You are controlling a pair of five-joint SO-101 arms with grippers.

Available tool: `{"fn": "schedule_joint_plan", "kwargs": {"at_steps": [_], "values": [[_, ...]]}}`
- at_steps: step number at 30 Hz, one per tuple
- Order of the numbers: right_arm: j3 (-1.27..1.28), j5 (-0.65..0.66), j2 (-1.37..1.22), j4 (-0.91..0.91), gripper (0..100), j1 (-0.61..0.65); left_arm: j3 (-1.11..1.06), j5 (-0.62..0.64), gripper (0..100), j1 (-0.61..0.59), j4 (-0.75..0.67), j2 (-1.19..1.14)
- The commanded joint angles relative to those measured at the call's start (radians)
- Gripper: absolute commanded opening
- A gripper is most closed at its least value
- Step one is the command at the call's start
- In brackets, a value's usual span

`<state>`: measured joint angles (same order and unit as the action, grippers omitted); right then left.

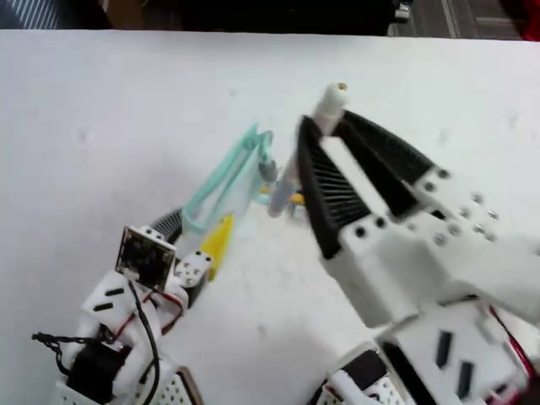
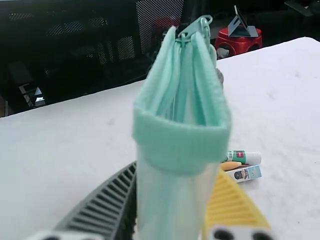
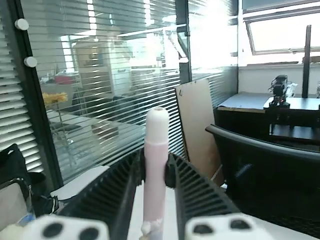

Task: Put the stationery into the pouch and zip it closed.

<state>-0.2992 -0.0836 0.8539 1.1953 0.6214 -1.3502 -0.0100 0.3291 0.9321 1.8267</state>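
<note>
Left gripper (image 1: 194, 232): closed on the near end of the pouch (image 1: 228, 181), one grey jaw and one yellow jaw either side of it. The pouch was held off the table (image 1: 101, 110) on edge, its green zip band uppermost. Its long axis ran away from the left gripper to the zip slider (image 2: 200, 23) at the far end.

Right gripper (image 1: 329, 135): clamped on a pale pink pen (image 1: 331, 101), with the capped end standing clear above the jaws. The pen was just beside the slider end of the pouch, on the side away from the left arm. Its axis was steep and its lower end slanted down toward that end.

Judgement: the insertion depends on bringing the pen's lower tip over the zip opening and in line with the pouch's length. The right arm carries the item; the left arm only presents the pouch.

A glue stick (image 2: 243, 157) and a small blue-labelled item (image 2: 245, 173) lay on the table just beside the pouch, on its yellow-jaw side.

Not established: how far the zip was parted, whether the pen tip touched the pouch, and what lay inside.
</note>
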Motion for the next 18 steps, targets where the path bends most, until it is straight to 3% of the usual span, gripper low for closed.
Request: {"fn": "schedule_joint_plan", "kwargs": {"at_steps": [1, 4, 9, 13, 18], "values": [[0.0, -0.011, -0.079, -0.019, 5.7, 0.054, 0.0, 0.009, 18, 0.015, -0.025, -0.002], [-0.005, -0.011, -0.166, -0.019, 8.5, 0.054, 0.0, 0.009, 18, 0.015, -0.025, -0.002], [-0.005, -0.003, -0.254, -0.096, 1.5, 0.054, 0.002, 0.009, 18, 0.013, -0.025, -0.002], [-0.008, -0.002, -0.271, -0.159, 1.9, 0.054, 0.002, 0.009, 18, 0.012, -0.025, -0.002], [0.0, 0.002, -0.177, -0.071, 2.2, -0.004, 0.002, 0.009, 18, 0.007, -0.025, -0.002]]}}
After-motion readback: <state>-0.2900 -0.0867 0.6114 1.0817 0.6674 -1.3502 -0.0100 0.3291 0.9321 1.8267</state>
